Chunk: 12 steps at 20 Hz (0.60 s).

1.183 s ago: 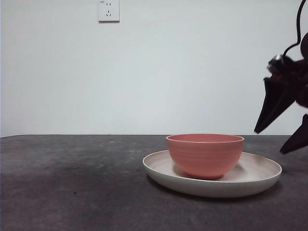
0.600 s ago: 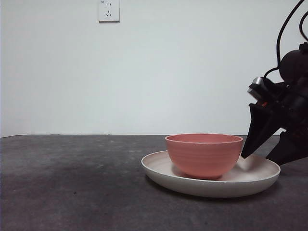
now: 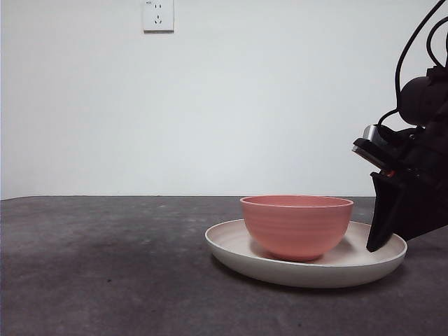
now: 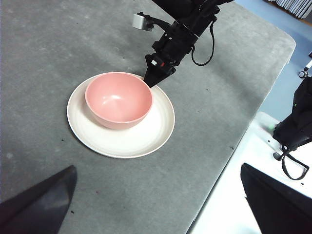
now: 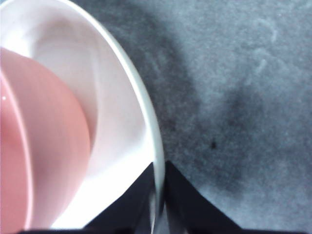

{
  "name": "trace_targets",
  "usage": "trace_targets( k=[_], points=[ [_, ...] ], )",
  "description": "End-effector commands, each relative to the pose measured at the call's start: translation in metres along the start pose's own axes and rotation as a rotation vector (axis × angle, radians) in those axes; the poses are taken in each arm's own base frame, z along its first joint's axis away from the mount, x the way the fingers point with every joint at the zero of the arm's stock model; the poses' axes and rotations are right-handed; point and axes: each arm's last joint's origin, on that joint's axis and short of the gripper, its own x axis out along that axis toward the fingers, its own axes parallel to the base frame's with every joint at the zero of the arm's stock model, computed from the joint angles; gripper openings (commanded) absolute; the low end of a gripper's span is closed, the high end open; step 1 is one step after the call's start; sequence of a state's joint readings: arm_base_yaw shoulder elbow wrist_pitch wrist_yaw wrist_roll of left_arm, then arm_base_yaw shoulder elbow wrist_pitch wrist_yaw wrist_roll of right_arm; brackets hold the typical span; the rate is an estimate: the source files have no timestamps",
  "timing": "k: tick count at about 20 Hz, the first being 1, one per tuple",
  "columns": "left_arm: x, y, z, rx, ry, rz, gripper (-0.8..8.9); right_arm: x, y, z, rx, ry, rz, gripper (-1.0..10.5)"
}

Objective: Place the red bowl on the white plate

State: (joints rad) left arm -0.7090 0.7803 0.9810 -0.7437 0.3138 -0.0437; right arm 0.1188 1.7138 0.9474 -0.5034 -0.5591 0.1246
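**Bowl sitting on plate, right tool pinching the rim**

You are seeing the red bowl (image 3: 297, 225) resting inside the white plate (image 3: 238, 253) on the bench (image 3: 105, 266). Your right wrist view is showing the right tool (image 5: 159, 195) nearly closed on the plate's rim. The left tool (image 4: 156, 204) is hovering wide open, gripping nothing.
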Motion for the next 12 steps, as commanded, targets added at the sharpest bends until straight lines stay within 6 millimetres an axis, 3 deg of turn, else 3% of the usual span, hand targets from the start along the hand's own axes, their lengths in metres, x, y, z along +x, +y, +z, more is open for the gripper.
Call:
trace_targets(
  k=[1,6,12],
  points=[
    [-0.001,-0.001,0.004,0.003,-0.017,-0.01,5.62,0.003,0.001,0.004,0.014,-0.002,-0.008,0.1],
    [-0.001,-0.001,0.004,0.003,-0.018,-0.01,5.62,-0.004,0.009,0.012,0.014,0.015,-0.007,0.1],
    [-0.001,-0.001,0.004,0.003,-0.018,-0.01,5.62,-0.014,0.045,0.032,-0.047,0.006,0.024,0.1]
  ],
)
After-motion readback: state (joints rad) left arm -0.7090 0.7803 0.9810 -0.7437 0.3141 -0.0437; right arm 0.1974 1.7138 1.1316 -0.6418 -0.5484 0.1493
